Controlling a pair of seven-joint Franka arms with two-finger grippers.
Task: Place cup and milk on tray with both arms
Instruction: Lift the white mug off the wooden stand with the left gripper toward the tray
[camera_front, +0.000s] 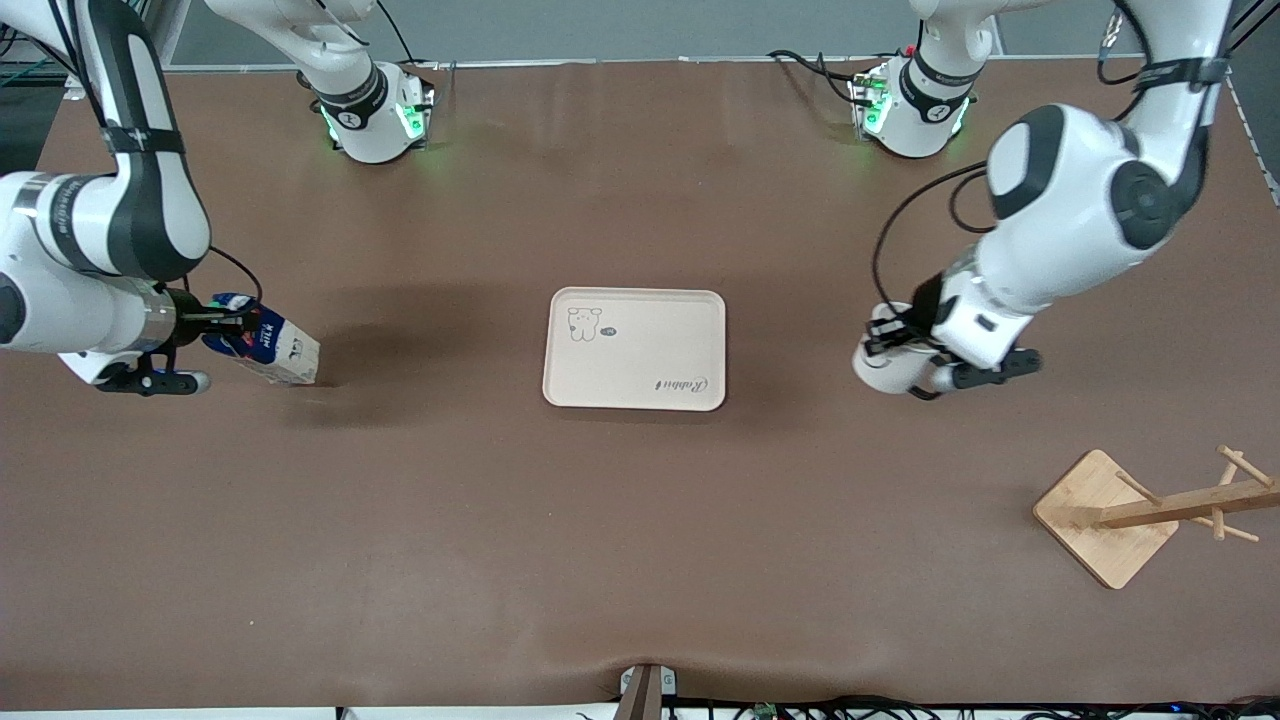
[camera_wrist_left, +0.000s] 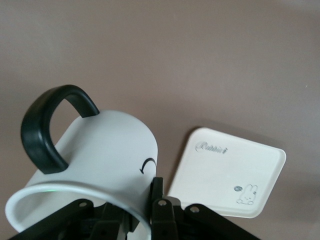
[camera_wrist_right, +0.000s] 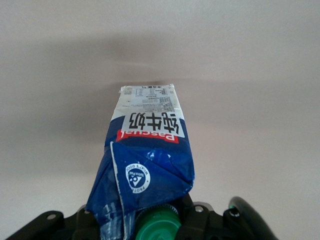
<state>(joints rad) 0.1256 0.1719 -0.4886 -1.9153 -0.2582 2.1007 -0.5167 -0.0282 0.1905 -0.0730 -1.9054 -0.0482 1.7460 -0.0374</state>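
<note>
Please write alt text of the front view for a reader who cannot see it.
Two arms each hold one item: the right gripper grips the tilted milk, the left gripper grips the cup. The tray lies between them.

Cup (camera_wrist_left: 107, 150) glossy ceramic; milk (camera_wrist_right: 147, 155) printed creased carton; tray (camera_front: 636, 348) matt; table (camera_front: 640, 560) matt brown.

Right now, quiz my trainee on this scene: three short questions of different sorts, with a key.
1. True or false: the tray already carries something.
2. Which gripper is shut on the milk? A) left gripper B) right gripper
3. Fill in: the left gripper is shut on the ____.

Key: 1. False, it is bare. 2. B, the right gripper, toward the right arm's end of the table. 3. The cup, gripped at its rim.
</note>
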